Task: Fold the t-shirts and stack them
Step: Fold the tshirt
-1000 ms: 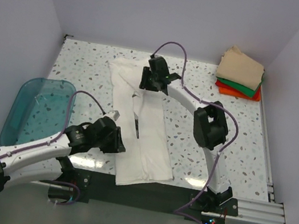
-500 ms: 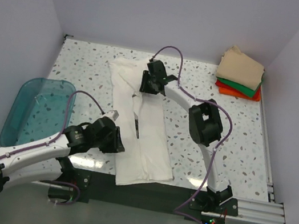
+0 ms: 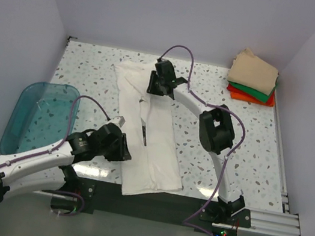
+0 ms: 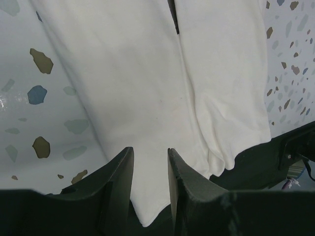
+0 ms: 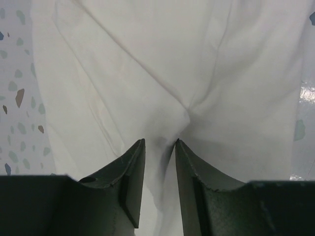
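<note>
Lengthwise down the middle of the speckled table [image 3: 92, 70] lies the white t-shirt [image 3: 151, 135], folded narrow. The left gripper [image 4: 150, 167] straddles its near hem, and the right gripper [image 5: 160, 157] pinches puckered cloth at its far end.

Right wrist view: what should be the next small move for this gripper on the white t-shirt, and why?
Probably close the right gripper firmly on the white t-shirt before lifting: cloth puckers between its fingertips, yet a gap shows, so the grip looks unsure. The left gripper likewise straddles cloth.
</note>
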Available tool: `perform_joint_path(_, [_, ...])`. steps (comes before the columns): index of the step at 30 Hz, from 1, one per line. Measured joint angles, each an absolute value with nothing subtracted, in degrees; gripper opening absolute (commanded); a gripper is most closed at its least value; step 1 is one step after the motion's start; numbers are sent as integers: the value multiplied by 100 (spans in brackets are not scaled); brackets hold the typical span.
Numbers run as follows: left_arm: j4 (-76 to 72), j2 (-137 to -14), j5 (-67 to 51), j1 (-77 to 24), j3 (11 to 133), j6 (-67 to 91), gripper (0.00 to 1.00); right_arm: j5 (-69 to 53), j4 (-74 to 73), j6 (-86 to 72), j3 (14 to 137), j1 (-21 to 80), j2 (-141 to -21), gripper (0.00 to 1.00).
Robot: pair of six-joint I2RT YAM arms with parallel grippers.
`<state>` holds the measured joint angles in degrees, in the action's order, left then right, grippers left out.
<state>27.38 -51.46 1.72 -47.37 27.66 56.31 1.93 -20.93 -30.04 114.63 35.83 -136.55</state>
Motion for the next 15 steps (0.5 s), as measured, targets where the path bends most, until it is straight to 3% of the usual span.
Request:
perform_joint_path(6, [2738, -5146, 172, -4737, 2766, 5634, 39, 128, -2038, -3050, 11476, 3577, -13657, 10])
perform_joint_path(15, [2727, -5186, 172, -4737, 2766, 5634, 39, -252, -1520, -3111, 11166, 3618, -13655, 6])
